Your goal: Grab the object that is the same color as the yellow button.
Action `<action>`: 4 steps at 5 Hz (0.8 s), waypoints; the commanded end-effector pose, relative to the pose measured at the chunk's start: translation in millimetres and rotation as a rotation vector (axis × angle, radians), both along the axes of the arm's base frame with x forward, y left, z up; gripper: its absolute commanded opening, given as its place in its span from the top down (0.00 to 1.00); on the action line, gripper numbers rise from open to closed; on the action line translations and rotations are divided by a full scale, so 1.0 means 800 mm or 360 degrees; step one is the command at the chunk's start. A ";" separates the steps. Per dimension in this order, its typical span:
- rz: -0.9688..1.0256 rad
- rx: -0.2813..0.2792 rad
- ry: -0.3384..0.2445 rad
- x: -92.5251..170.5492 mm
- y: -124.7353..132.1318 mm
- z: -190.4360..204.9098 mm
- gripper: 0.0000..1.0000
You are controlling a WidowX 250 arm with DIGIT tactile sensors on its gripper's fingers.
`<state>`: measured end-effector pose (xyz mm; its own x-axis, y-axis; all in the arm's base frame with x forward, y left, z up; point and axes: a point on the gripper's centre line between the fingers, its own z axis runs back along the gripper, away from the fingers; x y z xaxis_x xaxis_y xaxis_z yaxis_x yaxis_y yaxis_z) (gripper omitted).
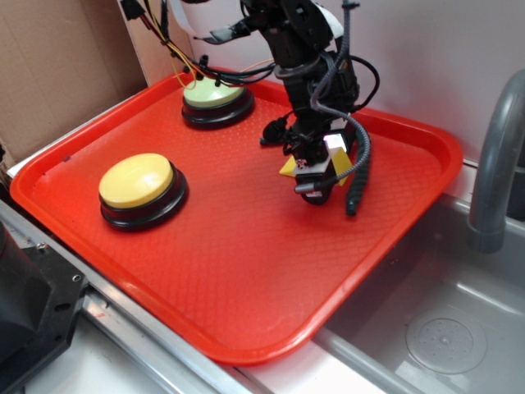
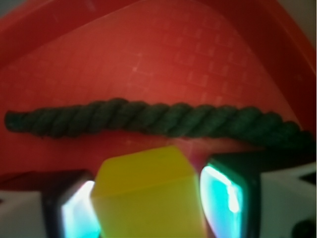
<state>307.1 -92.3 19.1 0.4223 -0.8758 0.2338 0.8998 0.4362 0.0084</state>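
Bright yellow and solid, the wedge block (image 2: 148, 196) fills the wrist view between the two glowing pads (image 2: 225, 193), the gripper (image 1: 314, 175) clenched on it, its ridge running toward 12 o'clock at the dark rope (image 2: 148, 119). The exterior view shows the red tray (image 1: 246, 279), where the block is mostly hidden at 3 o'clock of the yellow button (image 1: 138, 182), and the green button (image 1: 215, 97).

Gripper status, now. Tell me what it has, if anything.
Gripper: closed on the yellow wedge block, a finger against each side; the dark rope lies just beyond it on the red tray, not gripped.
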 end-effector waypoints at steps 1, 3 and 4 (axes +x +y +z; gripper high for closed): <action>0.0066 -0.0059 -0.0059 -0.011 -0.012 0.031 1.00; 0.0702 -0.0033 0.0101 -0.034 0.037 0.106 1.00; 0.1099 0.0114 0.0215 -0.050 0.078 0.145 1.00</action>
